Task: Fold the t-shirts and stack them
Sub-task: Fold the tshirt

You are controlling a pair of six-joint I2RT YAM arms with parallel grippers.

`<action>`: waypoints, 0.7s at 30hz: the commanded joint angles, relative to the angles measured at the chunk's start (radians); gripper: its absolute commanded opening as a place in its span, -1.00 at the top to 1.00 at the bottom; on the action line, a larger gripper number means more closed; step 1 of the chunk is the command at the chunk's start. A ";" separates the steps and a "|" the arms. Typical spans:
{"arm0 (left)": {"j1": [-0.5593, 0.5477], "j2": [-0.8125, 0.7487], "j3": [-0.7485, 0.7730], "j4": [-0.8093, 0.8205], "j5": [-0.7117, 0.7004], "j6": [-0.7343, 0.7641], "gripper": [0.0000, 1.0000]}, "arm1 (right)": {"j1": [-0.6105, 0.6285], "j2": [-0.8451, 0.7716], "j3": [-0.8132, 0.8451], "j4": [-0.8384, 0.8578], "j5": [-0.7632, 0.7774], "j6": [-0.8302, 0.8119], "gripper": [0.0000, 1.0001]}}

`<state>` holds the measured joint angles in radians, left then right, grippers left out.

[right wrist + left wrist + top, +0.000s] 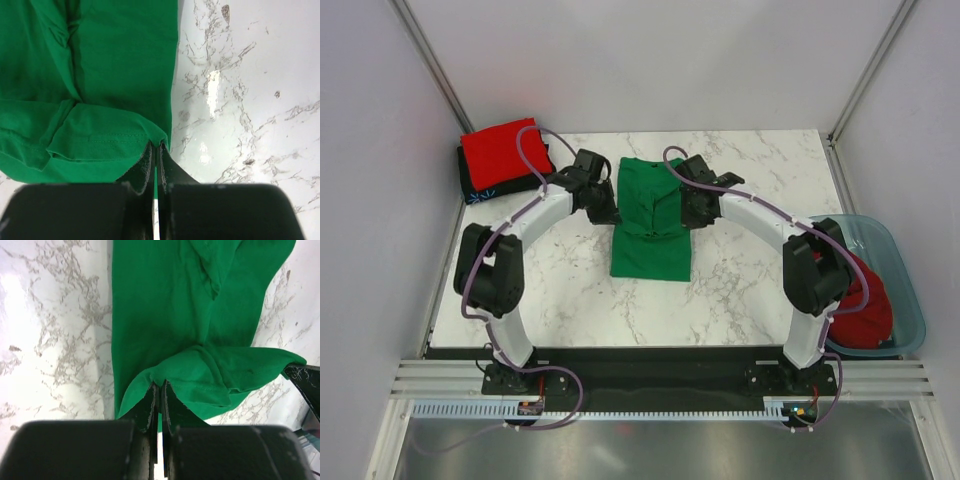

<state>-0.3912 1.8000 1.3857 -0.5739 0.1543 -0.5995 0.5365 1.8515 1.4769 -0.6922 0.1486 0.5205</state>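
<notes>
A bright green t-shirt (651, 222) lies lengthwise on the marble table (740, 290), partly folded. My left gripper (604, 212) is shut on its left edge; the wrist view shows the cloth (190, 330) pinched at the fingertips (161, 386). My right gripper (696, 214) is shut on its right edge, the hem (100, 90) pinched between the fingertips (156, 146). Both hold a fold of the shirt over its middle. A folded red t-shirt (503, 151) lies on a black one (480, 188) with a blue-white print at the far left corner.
A translucent blue tub (898, 300) at the right table edge holds red cloth (869, 305). Grey walls close in the left, right and far sides.
</notes>
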 commanded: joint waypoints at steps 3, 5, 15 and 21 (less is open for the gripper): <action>0.026 0.084 0.078 0.022 0.034 0.055 0.92 | -0.027 0.061 0.069 0.034 -0.044 -0.043 1.00; 0.035 0.110 0.090 0.017 0.054 0.056 0.86 | -0.038 0.097 0.100 0.033 -0.050 -0.056 1.00; 0.117 0.211 0.363 -0.167 0.116 0.127 -0.02 | -0.110 0.215 0.378 -0.098 -0.107 -0.116 -0.43; 0.135 0.082 0.296 -0.195 0.090 0.152 -0.21 | -0.084 0.040 0.229 -0.070 -0.126 -0.077 -0.46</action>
<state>-0.2562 1.9869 1.7088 -0.7193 0.2375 -0.5060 0.4225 2.0071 1.7626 -0.7532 0.0399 0.4305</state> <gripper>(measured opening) 0.598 0.726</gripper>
